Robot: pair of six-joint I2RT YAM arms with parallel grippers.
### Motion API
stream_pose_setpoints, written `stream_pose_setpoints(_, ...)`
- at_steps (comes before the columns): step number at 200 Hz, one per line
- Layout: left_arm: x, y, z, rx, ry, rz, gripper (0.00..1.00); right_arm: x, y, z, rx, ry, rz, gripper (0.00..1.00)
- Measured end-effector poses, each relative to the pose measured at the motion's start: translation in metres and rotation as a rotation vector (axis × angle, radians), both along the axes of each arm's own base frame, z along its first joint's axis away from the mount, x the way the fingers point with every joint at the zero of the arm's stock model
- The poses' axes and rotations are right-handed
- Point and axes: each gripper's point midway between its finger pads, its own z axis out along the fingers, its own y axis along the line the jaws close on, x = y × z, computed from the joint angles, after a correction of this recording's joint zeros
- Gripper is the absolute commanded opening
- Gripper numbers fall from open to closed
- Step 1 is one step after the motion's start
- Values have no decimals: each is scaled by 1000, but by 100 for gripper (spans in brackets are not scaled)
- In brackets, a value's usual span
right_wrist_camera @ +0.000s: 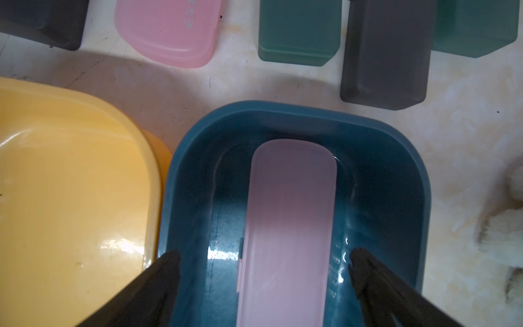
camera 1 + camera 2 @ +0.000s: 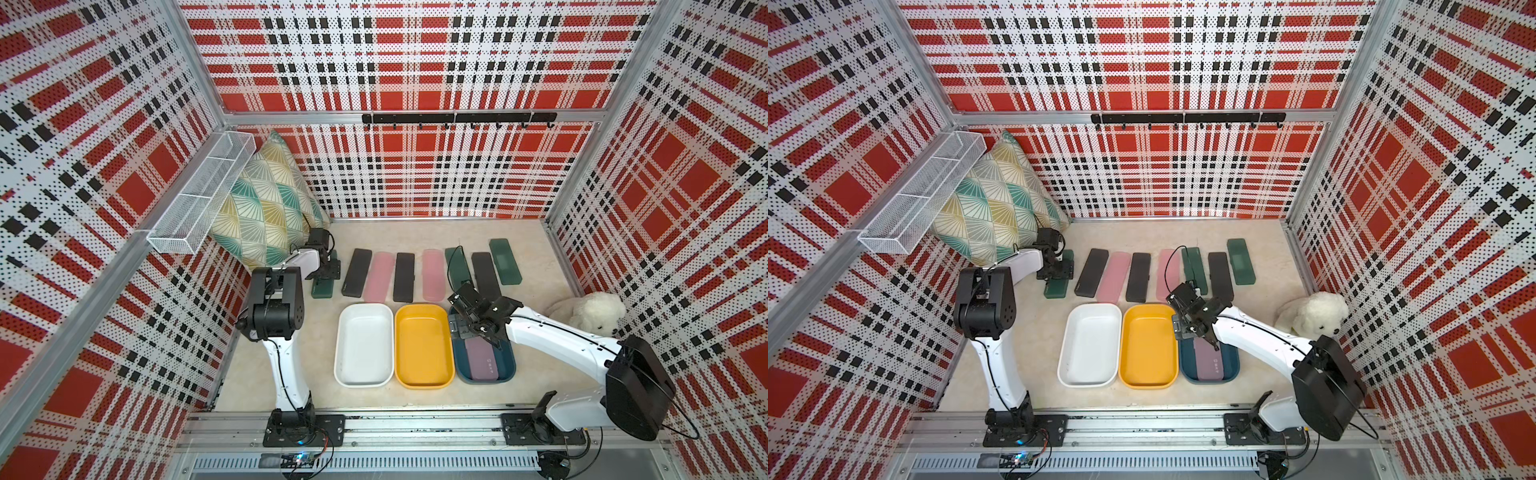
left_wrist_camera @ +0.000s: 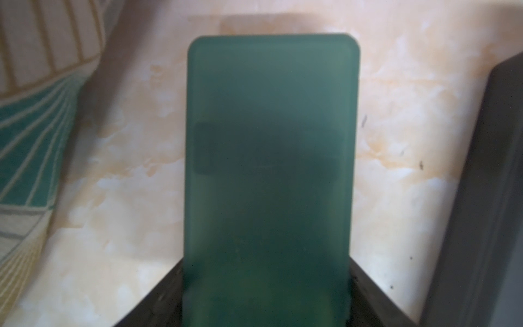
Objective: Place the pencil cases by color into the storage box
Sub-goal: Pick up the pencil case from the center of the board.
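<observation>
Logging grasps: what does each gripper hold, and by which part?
Right gripper: nothing; jaws open above the pink pencil case in the blue tub. Left gripper: jaws flank the long sides of a dark green pencil case; whether gripped, cannot tell.

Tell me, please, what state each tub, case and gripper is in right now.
White tub: empty.
Yellow tub: empty.
Blue tub: holds one pink case, lying flat.
Left gripper: straddling the leftmost green case; grip unclear.
Leftmost green case: flat on the table.
Right gripper: open above the blue tub, empty.
Seven other cases: in a row on the table.
</observation>
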Motion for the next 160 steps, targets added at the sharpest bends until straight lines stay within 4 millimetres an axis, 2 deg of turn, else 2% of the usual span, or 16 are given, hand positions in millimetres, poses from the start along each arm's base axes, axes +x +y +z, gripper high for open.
stream_pose_setpoints(27,-1,-5,1,0,1,6,48,0,0,0,-1,0,3,100)
stream_pose_setpoints(55,-1,-20,11,-11,-16,0,47,0,0,1,0,-4,9,100)
stream_pose_setpoints(109,0,-48,62,-43,-116,6,46,0,-3,4,7,-14,23,100)
stream_pose_setpoints(160,-15,-63,103,-43,-165,34,46,3,-7,9,20,-27,46,100)
